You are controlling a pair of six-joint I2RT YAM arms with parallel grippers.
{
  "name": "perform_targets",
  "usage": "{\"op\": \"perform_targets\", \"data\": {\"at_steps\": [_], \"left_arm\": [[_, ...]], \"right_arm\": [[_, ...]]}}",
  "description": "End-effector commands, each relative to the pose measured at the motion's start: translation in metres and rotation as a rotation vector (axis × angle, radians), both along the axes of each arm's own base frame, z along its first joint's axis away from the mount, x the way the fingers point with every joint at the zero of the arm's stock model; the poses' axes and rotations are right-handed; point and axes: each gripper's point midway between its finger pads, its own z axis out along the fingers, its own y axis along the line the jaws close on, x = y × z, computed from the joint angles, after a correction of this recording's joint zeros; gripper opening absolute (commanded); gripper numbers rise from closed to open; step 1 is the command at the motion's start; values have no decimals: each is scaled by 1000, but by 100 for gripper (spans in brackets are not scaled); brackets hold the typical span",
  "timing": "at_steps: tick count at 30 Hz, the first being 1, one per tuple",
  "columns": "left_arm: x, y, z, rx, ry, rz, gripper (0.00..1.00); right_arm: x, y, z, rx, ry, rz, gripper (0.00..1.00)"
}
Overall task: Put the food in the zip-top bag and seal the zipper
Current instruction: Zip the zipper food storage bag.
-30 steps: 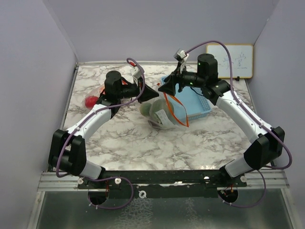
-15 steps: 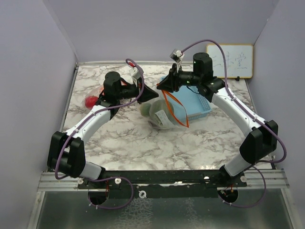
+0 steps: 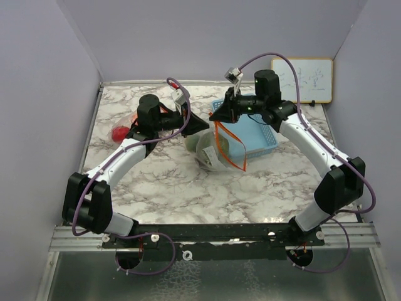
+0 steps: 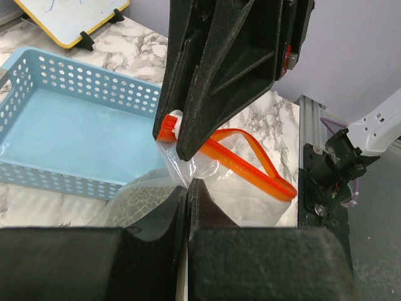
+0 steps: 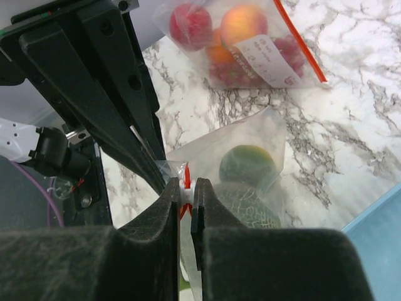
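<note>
The clear zip-top bag (image 3: 216, 149) with an orange zipper (image 4: 250, 164) hangs between the two grippers, its lower part on the table. Through the plastic show a grey-green netted melon (image 5: 250, 208) and a dark green fruit (image 5: 247, 164). My left gripper (image 4: 188, 185) is shut on the bag's clear top corner. My right gripper (image 5: 186, 184) is shut on the white zipper slider (image 4: 170, 124) at that same end of the zipper. In the top view the left gripper (image 3: 202, 123) and right gripper (image 3: 218, 116) nearly touch.
The blue mesh basket (image 3: 255, 132) stands right behind the bag, under the right arm. A second clear bag (image 5: 241, 44) with a red apple, an orange and small red pieces lies at the table's left (image 3: 120, 132). A small whiteboard (image 3: 302, 79) leans at the back right.
My right gripper has closed on the zipper slider, after moving slightly down. The bag's zipper now hangs closer under it. The left gripper has kept its hold.
</note>
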Motion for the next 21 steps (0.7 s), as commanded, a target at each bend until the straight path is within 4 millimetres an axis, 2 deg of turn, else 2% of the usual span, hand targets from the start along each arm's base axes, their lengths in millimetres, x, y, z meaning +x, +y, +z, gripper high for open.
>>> {"op": "perform_targets", "data": {"at_steps": [1,5,8,9,10,11,13,14,16,21], "left_arm": [[10,5,15,-7,-49,46,0],[19,8,15,-9,-39,80,0],[20,7,12,-4,-29,63,0],[17,5,10,-5,-25,40,0],[14,3,12,-13,-33,7,10],[11,1,16,-28,-40,-21,32],[5,-3,22,-55,-62,-74,86],[4,-4,26,-64,-80,-99,97],[0,-6,35,-72,-125,-158,99],[8,-9,50,-73,-230,-219,99]], "right_arm": [[-17,-20,-6,-50,32,-2,2],[-25,-28,-15,-72,49,-13,2],[-30,-28,-4,-47,22,8,2],[-31,-26,5,-27,7,31,2],[-34,-22,13,-3,3,70,2],[-38,-18,20,22,-4,112,2],[-43,-11,35,70,-5,194,2],[-44,-8,39,84,-3,221,2],[-46,-5,48,103,-6,262,2],[-59,-5,59,134,-4,344,2]]}}
